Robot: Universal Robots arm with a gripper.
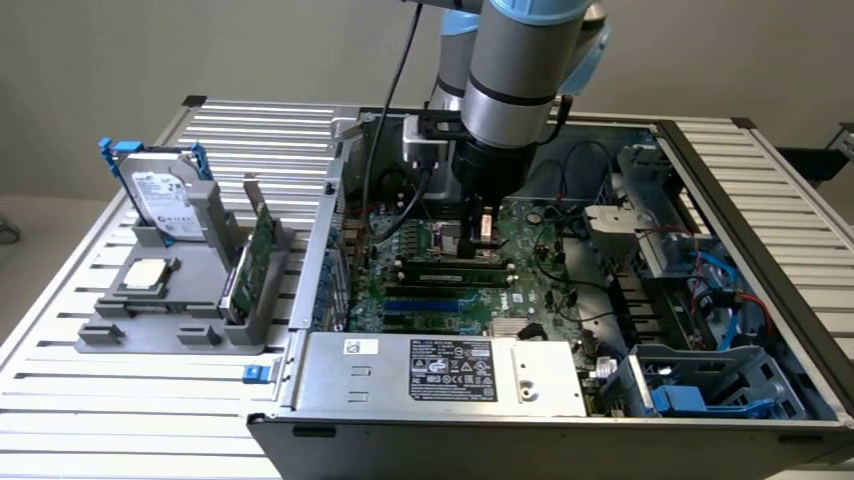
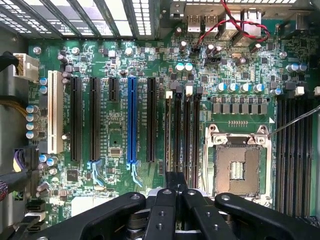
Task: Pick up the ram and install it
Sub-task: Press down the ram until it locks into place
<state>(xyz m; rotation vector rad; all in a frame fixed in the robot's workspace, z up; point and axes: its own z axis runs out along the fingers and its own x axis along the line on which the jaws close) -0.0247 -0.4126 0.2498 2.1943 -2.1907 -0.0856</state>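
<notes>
Nearest in the exterior view is the silver power supply (image 1: 441, 372) with its label, sitting at the front of the open computer case (image 1: 747, 200). Over on the exterior view's left, on the slatted table (image 1: 80, 400), a grey holder (image 1: 174, 310) carries a hard drive (image 1: 167, 200) with blue rails standing upright and a green expansion card (image 1: 256, 262) on edge beside it.

Into the case now: the green motherboard (image 1: 534, 290) lies flat, and the ram (image 1: 461, 262) lies along the memory slots in the middle of the board, just below the claw (image 1: 483, 238). The claw is pinched fully closed, pointing straight down, its tip right at the ram's upper edge. Whether it actually grips the stick, I can't tell.

From the wrist view, the black fingers (image 2: 164, 210) come together over the narrow memory slots (image 2: 182, 135), with the empty processor socket (image 2: 239, 167) just beside them and a blue expansion slot (image 2: 132, 120) among the black ones further across.

Above it all, the grey arm (image 1: 514, 70) rises out of the case.
</notes>
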